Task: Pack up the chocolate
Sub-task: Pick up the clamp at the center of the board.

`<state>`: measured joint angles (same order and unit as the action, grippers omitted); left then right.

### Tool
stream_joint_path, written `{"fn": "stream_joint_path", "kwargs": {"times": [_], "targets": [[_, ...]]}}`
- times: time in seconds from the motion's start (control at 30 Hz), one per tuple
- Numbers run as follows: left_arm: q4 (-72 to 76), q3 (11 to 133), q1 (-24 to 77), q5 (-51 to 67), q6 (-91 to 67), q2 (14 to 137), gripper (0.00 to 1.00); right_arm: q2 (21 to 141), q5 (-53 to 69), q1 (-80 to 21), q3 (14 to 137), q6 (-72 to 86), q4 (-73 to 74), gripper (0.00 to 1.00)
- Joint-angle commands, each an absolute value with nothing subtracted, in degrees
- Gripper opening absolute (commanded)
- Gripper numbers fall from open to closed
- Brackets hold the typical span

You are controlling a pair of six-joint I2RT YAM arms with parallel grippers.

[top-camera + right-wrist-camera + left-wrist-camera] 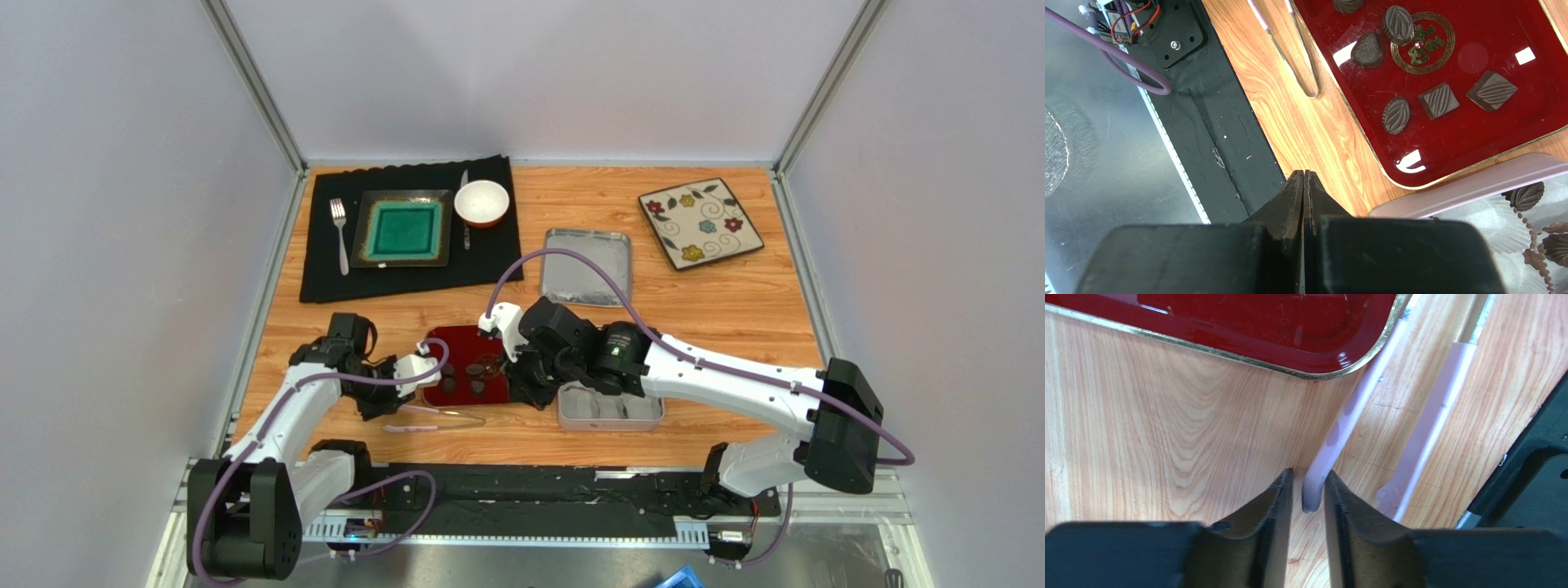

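At 8 o'clock off the glossy red gold-rimmed tray (1198, 350): left gripper (1308, 478) jaws narrow, straddling one lilac-tipped tong arm (1352, 410), contact unclear; presumably for lifting dark chocolates (1438, 100); right gripper (1303, 177) pinched closed, empty.

I am built of white-shelled links joined by black cylindrical joints, on both my left arm (285, 417) and my right arm (736, 377). A purple cable (577, 255) loops off each arm from wrist to base. My left end effector (1309, 484) and right end effector (1303, 179) share one design: matte black blocky bodies carrying wedge-shaped black fingers that taper to thin tips.
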<state>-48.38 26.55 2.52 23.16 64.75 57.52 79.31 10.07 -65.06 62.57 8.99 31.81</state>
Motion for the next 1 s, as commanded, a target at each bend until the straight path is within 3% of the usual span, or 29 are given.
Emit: {"fn": "stream_joint_path", "kwargs": {"times": [0.0, 0.1, 0.27, 0.7, 0.8, 0.83, 0.87, 0.9, 0.97], "targets": [[-51.4, 25.8, 2.3, 25.8, 65.4, 56.9, 0.30, 76.1, 8.9, -64.6, 61.6, 10.3, 29.0, 0.00], [-54.1, 27.5, 2.3, 27.5, 66.4, 55.6, 0.14, 75.5, 8.8, -64.7, 61.3, 10.6, 28.9, 0.00], [-60.0, 30.8, 2.3, 30.1, 69.3, 52.8, 0.02, 75.0, 8.5, -64.7, 61.0, 11.0, 28.6, 0.00], [-69.2, 41.0, 2.3, 36.7, 70.8, 48.1, 0.00, 70.8, 6.2, -63.8, 60.9, 11.3, 29.0, 0.04], [-67.1, 45.5, 2.3, 43.0, 65.2, 48.0, 0.00, 66.0, 6.2, -62.8, 60.5, 12.0, 27.2, 0.32], [-66.2, 47.1, 2.3, 45.1, 63.5, 48.2, 0.00, 64.4, 6.3, -62.8, 58.8, 12.3, 24.0, 0.51], [-65.1, 47.7, 2.3, 47.3, 61.3, 48.3, 0.00, 62.7, 6.3, -62.5, 57.7, 12.6, 22.3, 0.61], [-62.1, 48.1, 2.3, 52.1, 56.1, 48.6, 0.00, 59.0, 6.2, -62.1, 56.7, 12.8, 20.5, 0.82], [-58.6, 48.7, 2.3, 56.9, 50.7, 49.3, 0.00, 56.3, 7.0, -61.3, 54.5, 13.8, 16.8, 0.97]]}}
